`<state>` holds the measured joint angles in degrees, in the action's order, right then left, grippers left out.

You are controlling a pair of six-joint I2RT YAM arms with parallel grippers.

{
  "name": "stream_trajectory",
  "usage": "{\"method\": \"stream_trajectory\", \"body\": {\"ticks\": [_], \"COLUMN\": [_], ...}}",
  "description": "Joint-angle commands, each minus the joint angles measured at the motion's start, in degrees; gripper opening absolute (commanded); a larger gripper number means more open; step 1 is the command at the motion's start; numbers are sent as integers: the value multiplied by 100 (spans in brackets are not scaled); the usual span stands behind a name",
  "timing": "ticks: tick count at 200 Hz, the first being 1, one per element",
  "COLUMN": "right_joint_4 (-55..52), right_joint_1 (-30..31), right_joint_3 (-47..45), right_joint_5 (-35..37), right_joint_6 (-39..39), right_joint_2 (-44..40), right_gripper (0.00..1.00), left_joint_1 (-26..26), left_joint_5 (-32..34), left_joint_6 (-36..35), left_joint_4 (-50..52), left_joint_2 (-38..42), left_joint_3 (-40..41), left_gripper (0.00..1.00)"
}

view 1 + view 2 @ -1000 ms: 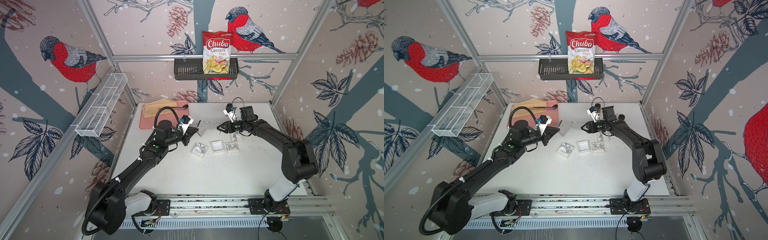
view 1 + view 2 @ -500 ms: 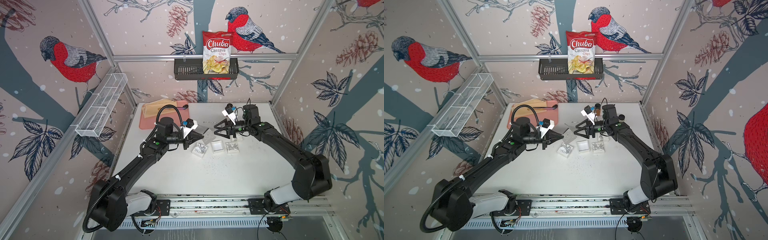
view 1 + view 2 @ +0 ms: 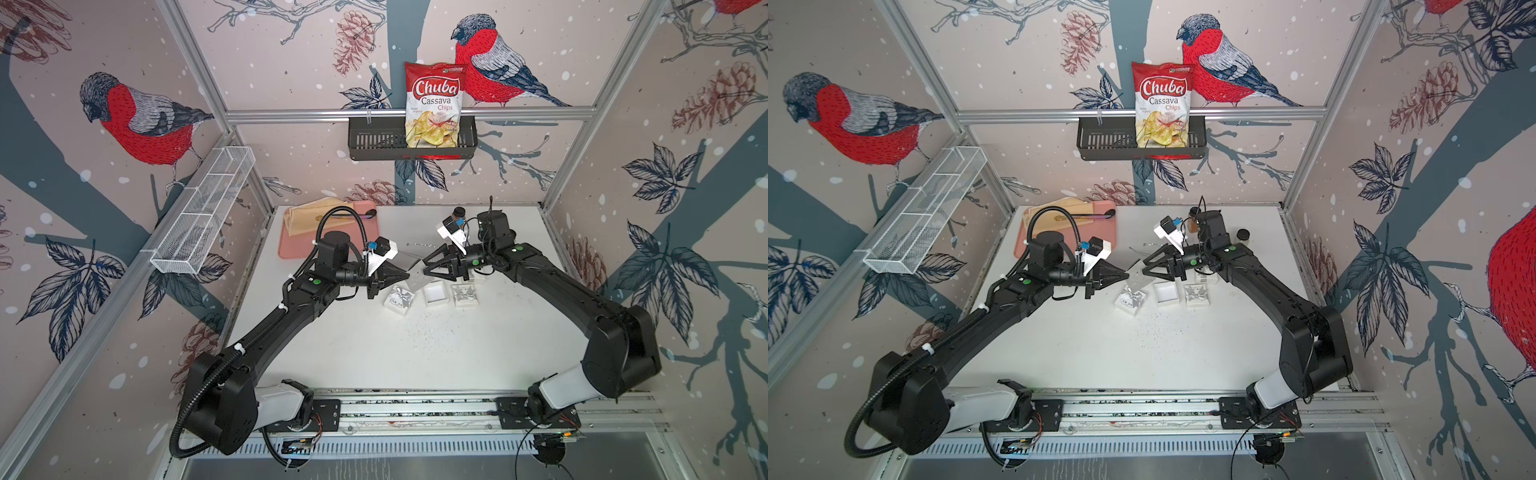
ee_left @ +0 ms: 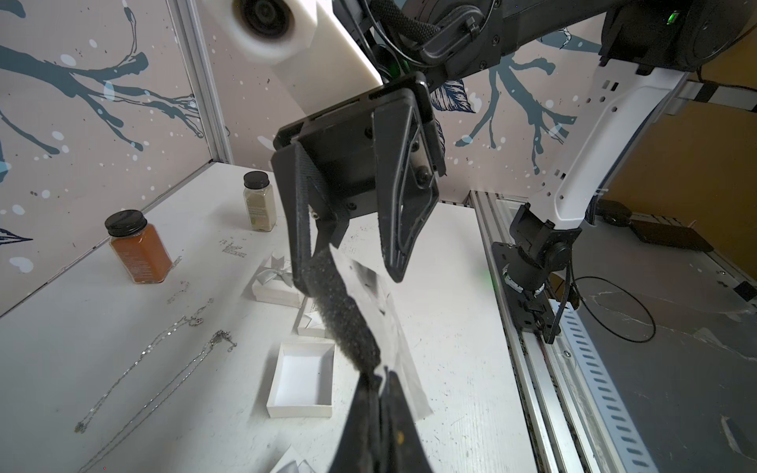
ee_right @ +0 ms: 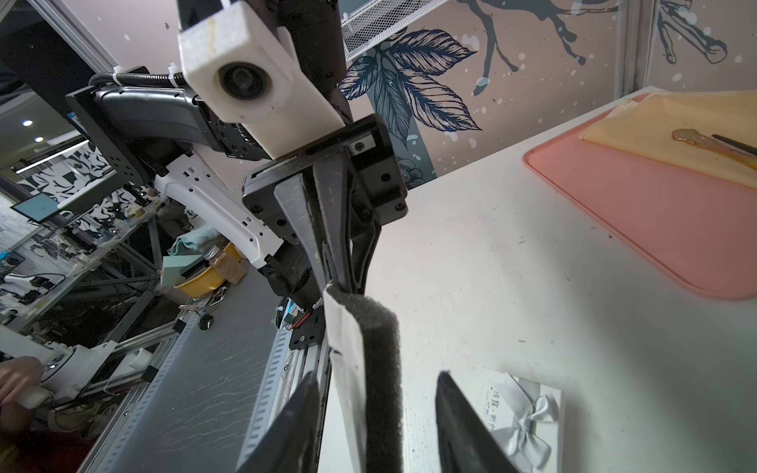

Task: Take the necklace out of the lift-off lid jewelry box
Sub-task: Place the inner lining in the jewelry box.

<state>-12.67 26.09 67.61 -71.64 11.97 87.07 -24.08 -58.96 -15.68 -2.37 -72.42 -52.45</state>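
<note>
Two hands meet, top view: right hand (image 3: 424,267) has closed in on left hand (image 3: 406,275) near empty jewelry box (image 3: 436,300). Left wrist: left hand pinches foam insert (image 4: 348,323); necklace (image 4: 221,338) on tabletop (image 4: 102,327), well clear. Right wrist: jaws half-open astride insert. Extraction looks done.

- Left gripper (image 3: 406,274) is pinched shut, its tip on the insert (image 3: 416,280).
- Right gripper (image 3: 424,266) faces it tip to tip, jaws spread.
- The box (image 3: 436,293) lies just beside both tips.

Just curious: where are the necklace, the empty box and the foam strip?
necklace (image 4: 221,336): left wrist view, chain's bunched end.
empty box (image 4: 303,379): left wrist view, bare floor.
foam strip (image 4: 348,323): left wrist view, middle.
</note>
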Motion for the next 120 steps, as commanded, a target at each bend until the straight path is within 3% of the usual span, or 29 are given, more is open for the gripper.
{"method": "stream_trajectory", "body": {"ticks": [1,26,61,75,87,95,109,120], "right_joint_4": [-208,-219,-182,-154,-55,176,759,977], "right_joint_1": [6,7,9,1,-6,-22,-108,-230], "right_joint_3": [67,87,151,164,143,77,-139,-242], "right_joint_5": [-183,-128,-105,-75,34,226,731,1018], "right_joint_6": [193,156,40,-16,-151,-427,-1093,-1459], "right_joint_2": [37,69,142,137,96,30,-112,-159], "right_gripper": [28,12,2,1,0,0,0,0], "left_joint_1": [10,8,9,4,8,10,8,8], "left_joint_5": [-134,-29,61,150,348,534,933,1345], "left_joint_6": [-163,-129,-102,-73,30,129,323,503], "left_joint_4": [34,20,14,-21,-111,-196,-370,-495], "left_joint_2": [0,18,71,92,112,133,176,211], "left_joint_3": [-64,-54,-29,-4,35,70,144,198], "left_gripper": [0,0,2,20,26,38,44,55]}}
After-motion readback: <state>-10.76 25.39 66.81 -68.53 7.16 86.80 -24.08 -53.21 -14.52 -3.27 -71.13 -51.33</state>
